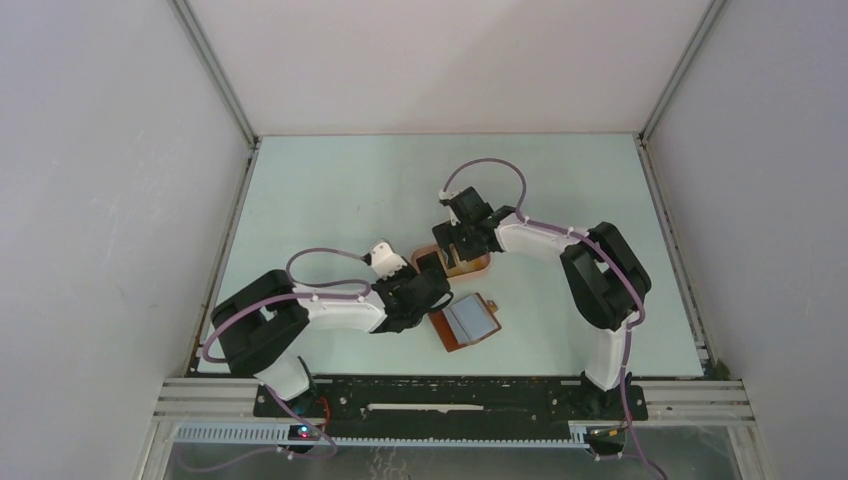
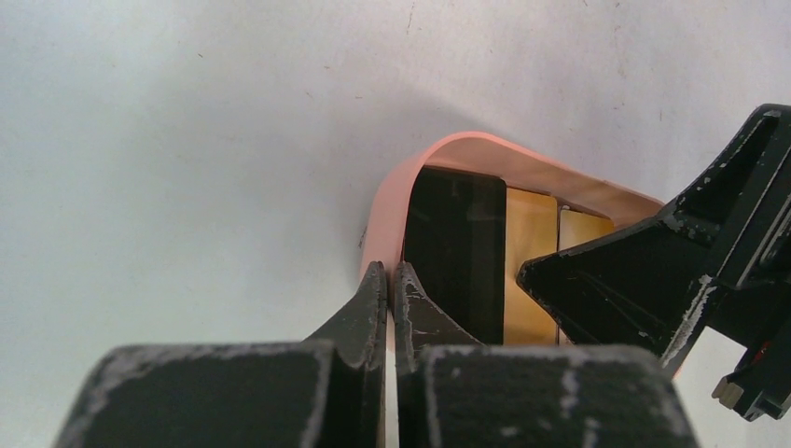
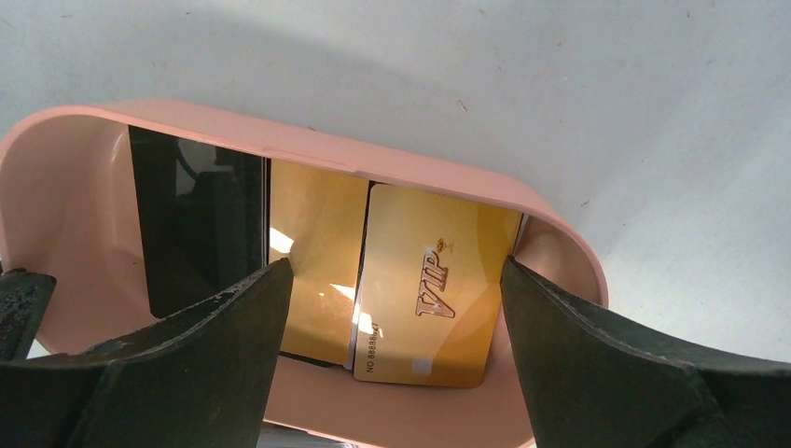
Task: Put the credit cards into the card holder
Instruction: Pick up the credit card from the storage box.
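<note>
Three credit cards lie in a pink oval tray (image 3: 326, 149): a black card (image 3: 196, 224), a plain gold card (image 3: 312, 252) and a gold VIP card (image 3: 438, 317) on top. My right gripper (image 3: 396, 280) is open just above the tray, its fingers either side of the VIP card. My left gripper (image 2: 387, 289) is shut on the tray's rim (image 2: 378, 219) beside the black card (image 2: 457, 243). The card holder (image 1: 466, 322) lies open on the table, grey pockets up, near the front of both grippers (image 1: 432, 270) (image 1: 455, 240).
The tray (image 1: 478, 266) sits mid-table on the pale green surface (image 1: 330, 200). The two arms meet over it, wrists close together. White walls with metal rails (image 1: 215, 95) enclose the table on three sides.
</note>
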`<state>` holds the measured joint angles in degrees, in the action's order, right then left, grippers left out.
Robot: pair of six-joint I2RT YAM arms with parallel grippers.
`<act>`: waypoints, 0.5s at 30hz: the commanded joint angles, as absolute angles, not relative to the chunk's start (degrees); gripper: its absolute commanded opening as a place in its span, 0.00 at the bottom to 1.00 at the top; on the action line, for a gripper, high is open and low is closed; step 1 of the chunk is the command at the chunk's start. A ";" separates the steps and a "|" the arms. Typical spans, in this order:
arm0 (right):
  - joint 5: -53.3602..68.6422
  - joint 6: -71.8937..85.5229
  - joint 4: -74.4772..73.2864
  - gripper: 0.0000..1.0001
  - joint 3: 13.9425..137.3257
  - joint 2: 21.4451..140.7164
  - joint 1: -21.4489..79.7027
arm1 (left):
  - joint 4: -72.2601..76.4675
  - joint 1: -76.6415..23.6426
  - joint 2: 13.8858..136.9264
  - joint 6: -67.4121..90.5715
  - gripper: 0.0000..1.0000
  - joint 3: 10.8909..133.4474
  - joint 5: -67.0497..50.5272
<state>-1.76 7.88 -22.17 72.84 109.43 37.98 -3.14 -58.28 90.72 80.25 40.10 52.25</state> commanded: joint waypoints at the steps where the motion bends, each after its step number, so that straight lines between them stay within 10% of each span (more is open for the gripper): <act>1: 2.32 9.81 -26.01 0.91 73.86 109.67 37.90 | -2.50 -59.06 91.53 81.93 0.00 43.73 54.12; 15: 20.37 8.46 -26.98 0.70 76.68 109.08 34.97 | -1.63 -59.06 92.47 79.78 0.00 44.71 53.08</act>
